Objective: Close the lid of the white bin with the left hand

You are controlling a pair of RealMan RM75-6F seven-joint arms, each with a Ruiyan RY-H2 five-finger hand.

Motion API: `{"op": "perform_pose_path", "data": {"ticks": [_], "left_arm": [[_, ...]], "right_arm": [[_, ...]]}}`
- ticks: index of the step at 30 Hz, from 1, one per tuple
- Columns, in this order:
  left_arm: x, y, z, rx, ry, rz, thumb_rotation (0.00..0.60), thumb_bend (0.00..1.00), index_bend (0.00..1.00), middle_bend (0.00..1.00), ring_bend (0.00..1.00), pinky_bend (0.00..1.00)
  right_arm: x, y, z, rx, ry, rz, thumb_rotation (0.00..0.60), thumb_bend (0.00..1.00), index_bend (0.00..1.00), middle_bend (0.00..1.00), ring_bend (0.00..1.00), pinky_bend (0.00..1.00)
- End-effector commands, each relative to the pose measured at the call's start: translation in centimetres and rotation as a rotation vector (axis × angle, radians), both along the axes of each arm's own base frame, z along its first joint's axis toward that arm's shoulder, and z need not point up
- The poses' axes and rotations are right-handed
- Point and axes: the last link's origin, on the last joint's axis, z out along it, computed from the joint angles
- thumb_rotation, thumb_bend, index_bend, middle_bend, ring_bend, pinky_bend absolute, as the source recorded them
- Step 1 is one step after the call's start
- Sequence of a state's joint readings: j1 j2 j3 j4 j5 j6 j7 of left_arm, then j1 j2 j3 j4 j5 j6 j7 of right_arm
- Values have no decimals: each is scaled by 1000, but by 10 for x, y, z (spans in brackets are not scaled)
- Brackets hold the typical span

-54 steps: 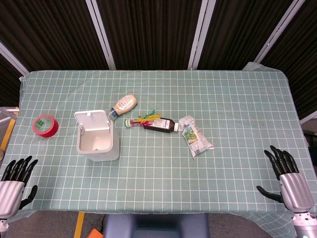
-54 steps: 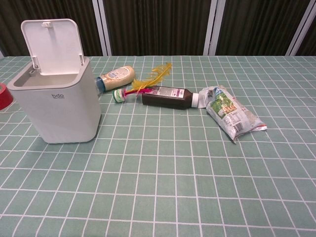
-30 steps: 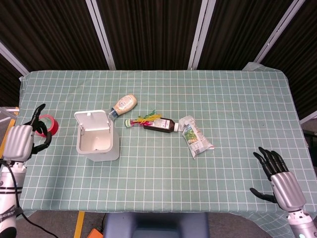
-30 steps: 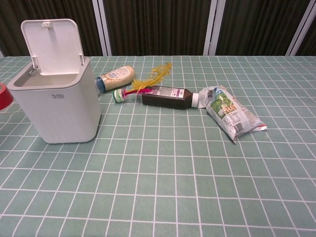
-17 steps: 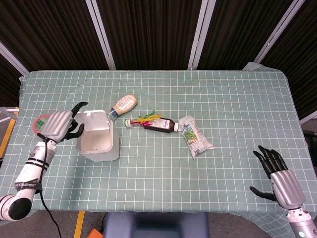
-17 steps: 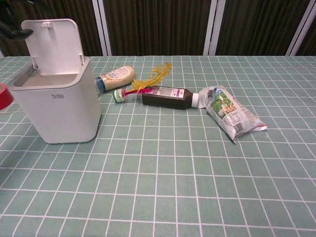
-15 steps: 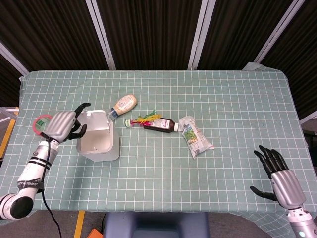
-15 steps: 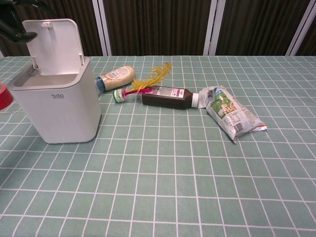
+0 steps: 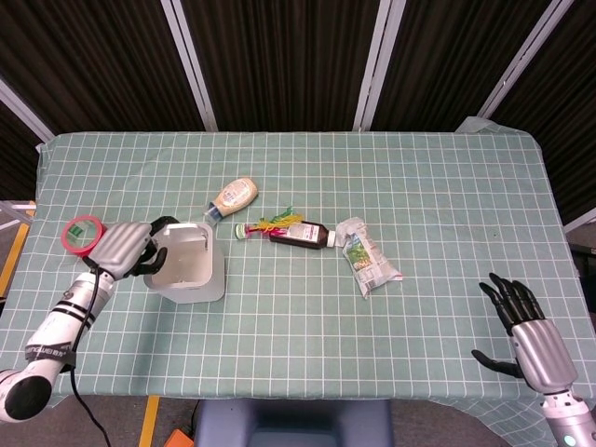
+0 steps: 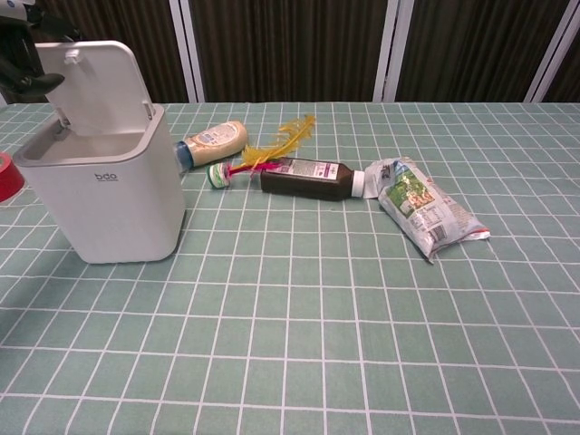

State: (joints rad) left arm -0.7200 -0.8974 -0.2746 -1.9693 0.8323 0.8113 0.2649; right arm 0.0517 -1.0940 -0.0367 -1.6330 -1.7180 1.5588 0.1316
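White lid [image 10: 98, 87] now tips forward; my left hand [image 9: 126, 246] has reached it, fingers pressing, grasping nothing, closing begun

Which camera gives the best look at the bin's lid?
The chest view: the lid stands side-on, raised above the white bin, left hand at its top edge. The head view looks straight down, so the lid appears foreshortened beside that hand.

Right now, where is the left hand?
In the head view the left hand sits at the table's left, touching the white bin's lid, with the red tape roll just beyond.
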Motion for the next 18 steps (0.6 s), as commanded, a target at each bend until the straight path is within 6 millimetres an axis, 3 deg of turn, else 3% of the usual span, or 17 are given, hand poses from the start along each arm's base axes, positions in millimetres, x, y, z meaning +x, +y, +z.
{"op": "perform_pose_path", "data": {"ticks": [1, 10, 18], "left_arm": [[-3, -11, 3, -15, 32, -6, 600, 612, 245, 1000, 1000, 1000], [-15, -46, 5, -93, 108, -12, 600, 613, 226, 1000, 1000, 1000], [-33, -51, -10, -193, 193, 25, 600, 613, 225, 1000, 999, 1000]], "right_arm": [[0, 1, 0, 2, 0, 1, 600, 210, 0, 0, 0, 0], [2, 3, -1, 7, -6, 6, 600, 210, 0, 0, 0, 0], [3, 4, -2, 7, -12, 9, 600, 210, 0, 0, 0, 0]]}}
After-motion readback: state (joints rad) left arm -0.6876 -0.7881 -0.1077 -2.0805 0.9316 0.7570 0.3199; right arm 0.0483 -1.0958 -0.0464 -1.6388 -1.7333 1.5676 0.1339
